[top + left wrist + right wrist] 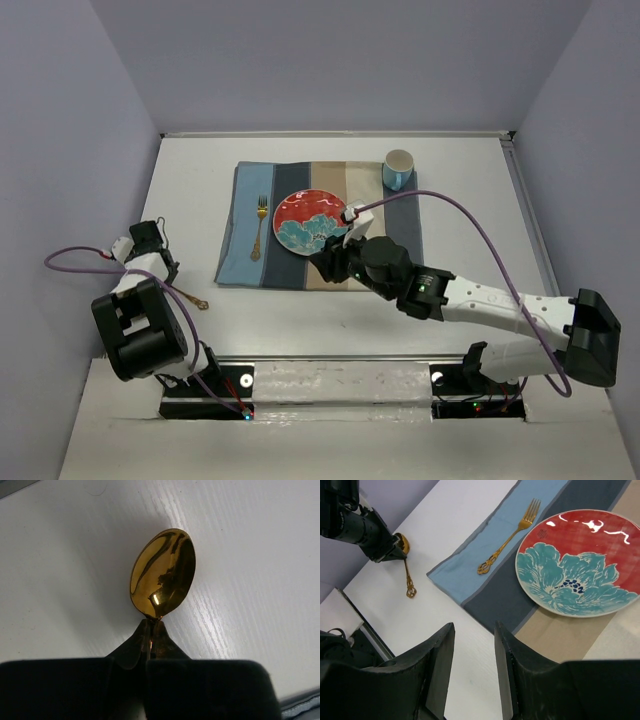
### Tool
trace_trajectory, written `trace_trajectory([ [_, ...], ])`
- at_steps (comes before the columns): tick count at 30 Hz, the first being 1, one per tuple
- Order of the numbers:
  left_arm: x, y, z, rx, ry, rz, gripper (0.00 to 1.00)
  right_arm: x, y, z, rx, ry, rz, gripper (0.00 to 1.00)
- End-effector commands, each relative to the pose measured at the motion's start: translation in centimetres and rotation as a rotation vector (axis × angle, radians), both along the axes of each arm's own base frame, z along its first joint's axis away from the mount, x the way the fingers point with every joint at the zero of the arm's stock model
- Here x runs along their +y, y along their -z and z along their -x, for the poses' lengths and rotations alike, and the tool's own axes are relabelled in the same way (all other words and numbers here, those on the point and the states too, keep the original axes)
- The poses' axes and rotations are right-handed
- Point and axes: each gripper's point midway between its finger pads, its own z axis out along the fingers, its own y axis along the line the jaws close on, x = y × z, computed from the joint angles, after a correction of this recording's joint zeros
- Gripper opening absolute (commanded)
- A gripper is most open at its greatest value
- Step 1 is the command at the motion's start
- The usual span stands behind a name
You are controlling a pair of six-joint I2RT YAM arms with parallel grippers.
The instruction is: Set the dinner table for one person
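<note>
The left gripper [152,641] is clenched on the neck of the gold spoon [162,572], just behind the bowl, which sticks out past the fingertips. The handle trails back toward the near edge of the table [250,555]. Whether the spoon is lifted or lying on the white top cannot be told. All this sits close to the table's left edge, toward the near-left corner, well apart from the placemat [238,215].

The placemat lies in the middle of the table. A fork [260,225] is on its left stripe, a plate [310,222] on its centre and a cup [398,168] at its far-right corner. The right gripper [474,630] hangs over the mat's near edge just beside the plate, jaws apart and holding nothing.

The step in hand looks like fetching the spoon, the one piece not yet on the mat. The next move would call for a clean lift, a carry toward the mat and a turn to lay the spoon parallel to the fork. The likely spot is right of the plate. The right arm crosses that side, so it may need to clear off first.
</note>
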Motion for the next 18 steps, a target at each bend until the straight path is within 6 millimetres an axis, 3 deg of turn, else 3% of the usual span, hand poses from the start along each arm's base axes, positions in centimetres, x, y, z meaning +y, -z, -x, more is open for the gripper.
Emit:
trace_trajectory([
  [1,-1.1,0.3,0.2,-0.016,0.054,0.041,0.0,-0.8,-1.9,-0.5,-0.045,0.031,-0.048,0.43],
  [6,-1.0,-1.7,-0.4,-0.083,0.078,0.009,0.0,-1.9,-2.6,-0.8,-0.059,0.062,-0.06,0.43],
  [13,-1.6,-5.2,-2.7,-0.21,0.157,-0.022,0.0,-2.8,-1.1,-2.6,-0.031,0.104,-0.027,0.43],
  [18,-2.7,-5.6,-3.2,-0.262,0.206,0.0,0.0,-3.3,-1.5,-3.3,-0.022,0.116,-0.04,0.42],
])
